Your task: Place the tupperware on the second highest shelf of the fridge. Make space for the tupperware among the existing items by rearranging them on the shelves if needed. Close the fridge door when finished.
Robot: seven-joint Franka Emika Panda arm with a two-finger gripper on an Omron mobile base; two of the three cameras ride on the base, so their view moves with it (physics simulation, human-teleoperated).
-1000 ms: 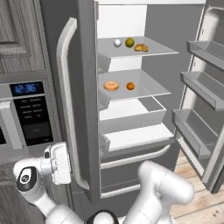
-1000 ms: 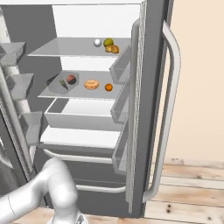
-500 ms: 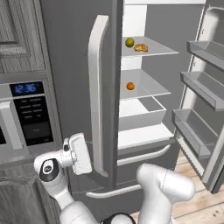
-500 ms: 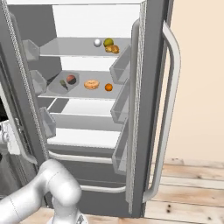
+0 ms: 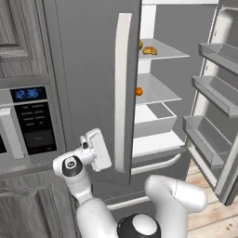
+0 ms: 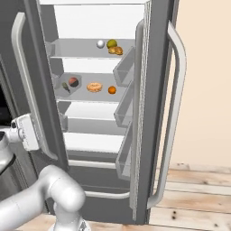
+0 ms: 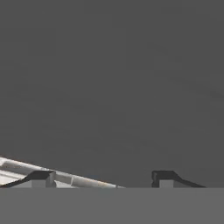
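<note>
**Door closing under way, left door first**

The tub (image 6: 68, 84) sat on the second shelf (image 6: 85, 94), at its left end, beside the bagel (image 6: 94, 86) and the orange (image 6: 112, 90). The white ball (image 6: 100, 43), green fruit (image 6: 112, 43) and pastry (image 6: 117, 50) lay on the shelf above. Placement therefore appeared complete; the step in hand was judged to be closing the fridge (image 5: 93, 56).

The gripper (image 7: 103, 177) was pressed close against the outer face of the left door (image 5: 88, 83), low down beside its handle (image 5: 122, 93). In the hand view the fingertips (image 7: 40, 177) stood well apart with nothing between them: the claw was open and held nothing.

The left door stood partly shut, covering the left part of the shelves in the left base view. The right door (image 6: 155, 90) stood wide open.

Next move, as judged: push the left door fully home, then move to the right door and swing it shut without catching the door bins (image 5: 216, 86).
</note>
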